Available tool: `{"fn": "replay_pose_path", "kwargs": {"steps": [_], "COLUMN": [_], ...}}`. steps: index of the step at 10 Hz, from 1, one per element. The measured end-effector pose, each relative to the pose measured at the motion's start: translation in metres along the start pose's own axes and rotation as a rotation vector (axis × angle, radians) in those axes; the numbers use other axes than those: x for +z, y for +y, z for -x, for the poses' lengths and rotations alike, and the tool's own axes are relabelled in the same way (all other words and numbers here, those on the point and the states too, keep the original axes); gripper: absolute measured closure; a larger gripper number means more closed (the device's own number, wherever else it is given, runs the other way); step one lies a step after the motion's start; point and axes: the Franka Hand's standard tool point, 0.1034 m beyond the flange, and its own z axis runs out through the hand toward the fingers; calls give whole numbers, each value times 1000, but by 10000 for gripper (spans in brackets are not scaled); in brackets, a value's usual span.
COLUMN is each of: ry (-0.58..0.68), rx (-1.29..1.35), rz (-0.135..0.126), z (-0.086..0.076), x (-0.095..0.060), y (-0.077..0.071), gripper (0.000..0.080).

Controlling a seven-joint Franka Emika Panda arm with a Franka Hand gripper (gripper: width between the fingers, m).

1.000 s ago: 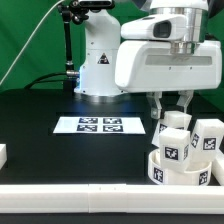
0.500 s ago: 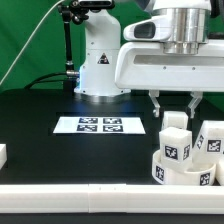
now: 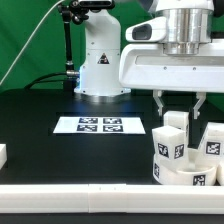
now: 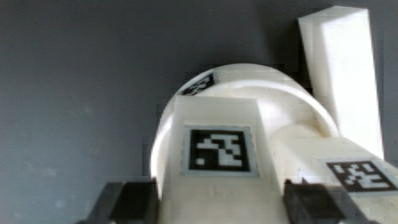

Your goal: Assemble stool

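The white round stool seat lies at the exterior view's right, near the front rail. A white tagged leg stands upright in it, and a second leg stands beside it further right. My gripper hangs straight above the first leg, its fingers down at the leg's top end. In the wrist view that leg fills the middle, and my gripper has a dark finger against each side of it with no gap showing. Another tagged white part sits close beside it.
The marker board lies flat on the black table left of the seat. A white rail runs along the front edge, and a small white block sits at the far left. The arm's white base stands behind. A long white bar shows beyond the leg.
The gripper has drifted a little toward the exterior view's right. The seat and its legs have edged right with it. The jaws' spacing looks unchanged.
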Motion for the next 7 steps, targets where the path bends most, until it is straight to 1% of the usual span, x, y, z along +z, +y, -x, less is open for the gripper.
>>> {"fn": "replay_pose_path", "kwargs": {"steps": [5,6,7], "ry": [-16,-18,-33], "rx": [295,448,563], "rz": [-20,-31,-33], "z": [3,5,7], "x": [1,1,0], "y": [-3,-8,-10], "gripper": [463,463,463]}}
